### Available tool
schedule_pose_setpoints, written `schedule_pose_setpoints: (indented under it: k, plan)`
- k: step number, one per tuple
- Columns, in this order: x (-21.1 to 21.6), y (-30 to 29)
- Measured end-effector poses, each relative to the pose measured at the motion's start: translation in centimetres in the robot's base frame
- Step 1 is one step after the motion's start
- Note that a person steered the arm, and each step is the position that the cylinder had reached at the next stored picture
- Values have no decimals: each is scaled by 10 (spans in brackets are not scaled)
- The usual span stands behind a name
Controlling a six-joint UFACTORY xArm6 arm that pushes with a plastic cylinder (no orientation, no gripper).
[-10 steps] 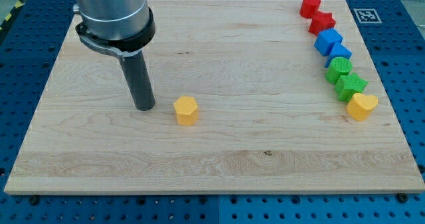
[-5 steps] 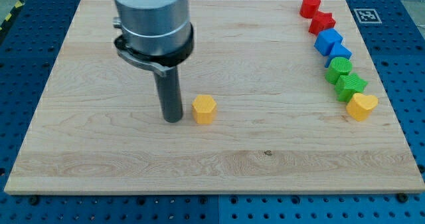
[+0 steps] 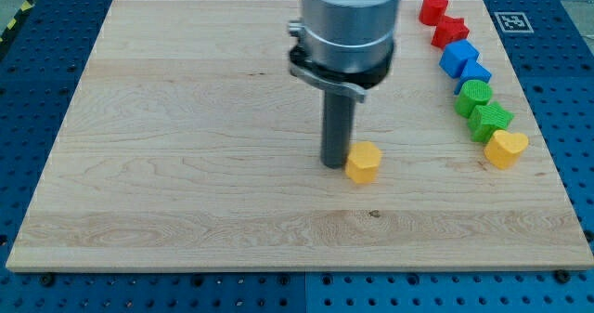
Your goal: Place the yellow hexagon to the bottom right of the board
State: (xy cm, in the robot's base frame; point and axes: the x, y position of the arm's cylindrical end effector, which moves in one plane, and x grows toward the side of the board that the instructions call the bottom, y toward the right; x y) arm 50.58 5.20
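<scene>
The yellow hexagon (image 3: 363,162) lies on the wooden board (image 3: 186,164), a little right of the middle. My tip (image 3: 335,163) stands right against the hexagon's left side, touching it. The rod rises from there to the grey arm body (image 3: 350,20) at the view's top.
A curved row of blocks runs down the board's right side: a red block (image 3: 432,7), a red star-like block (image 3: 450,31), two blue blocks (image 3: 458,58) (image 3: 475,73), two green blocks (image 3: 474,97) (image 3: 491,121) and a yellow heart (image 3: 505,149). A marker tag (image 3: 511,20) sits off the top right corner.
My tip has moved to the view's right, pushing the yellow hexagon along with it from the board's left-middle to right of the middle. The blocks at the right have not moved.
</scene>
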Motion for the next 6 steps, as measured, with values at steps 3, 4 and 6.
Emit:
schedule_pose_setpoints:
  k: [3, 4, 6]
  plan:
    - [30, 109]
    - [33, 142]
    - [51, 145]
